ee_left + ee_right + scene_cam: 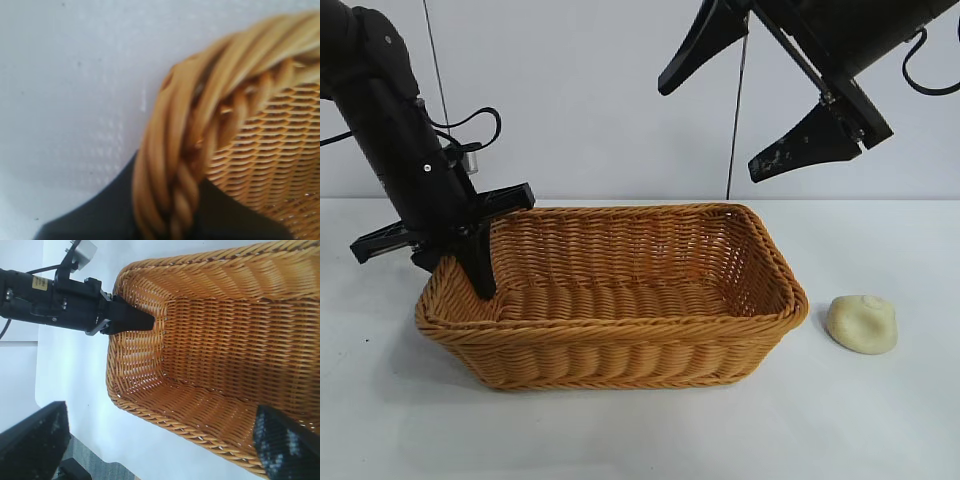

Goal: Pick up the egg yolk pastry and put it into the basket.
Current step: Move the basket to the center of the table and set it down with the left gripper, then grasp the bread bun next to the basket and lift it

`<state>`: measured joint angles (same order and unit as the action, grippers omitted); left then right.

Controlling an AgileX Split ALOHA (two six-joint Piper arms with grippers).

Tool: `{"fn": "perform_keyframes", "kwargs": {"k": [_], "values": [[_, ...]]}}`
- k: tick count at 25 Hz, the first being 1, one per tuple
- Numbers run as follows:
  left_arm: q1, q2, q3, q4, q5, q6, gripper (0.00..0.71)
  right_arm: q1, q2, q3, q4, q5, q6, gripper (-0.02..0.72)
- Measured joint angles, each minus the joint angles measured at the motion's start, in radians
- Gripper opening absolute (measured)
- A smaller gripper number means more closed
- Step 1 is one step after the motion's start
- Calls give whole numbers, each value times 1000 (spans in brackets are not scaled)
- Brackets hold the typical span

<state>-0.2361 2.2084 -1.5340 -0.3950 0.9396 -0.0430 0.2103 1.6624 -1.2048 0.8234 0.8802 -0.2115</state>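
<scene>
On the white bench (880, 420) the egg yolk pastry (861, 323) lies just beside the basket (620, 350), outside its right end. My left claw (480, 275) pinches the basket's left rim; my right claw (745, 95) hangs wide open above
</scene>
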Motion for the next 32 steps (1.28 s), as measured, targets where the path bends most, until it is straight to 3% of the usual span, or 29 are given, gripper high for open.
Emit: {"fn": "perform_keyframes", "kwargs": {"k": [3,7,10,20,26,32], "values": [[0,0,0,-5,0,0,192,0,0,0,-1,0,0,694],[0,0,0,-9,2,0,508,0,0,0,-1,0,0,694],[0,0,0,-11,27,0,631,0,0,0,-1,0,0,694],[0,-94,-104,5,184,0,675,0,0,0,-1,0,0,694],[0,-155,-183,148,264,0,675,0,0,0,-1,0,0,694],[15,-159,-221,284,266,-10,675,0,0,0,-1,0,0,694]]}}
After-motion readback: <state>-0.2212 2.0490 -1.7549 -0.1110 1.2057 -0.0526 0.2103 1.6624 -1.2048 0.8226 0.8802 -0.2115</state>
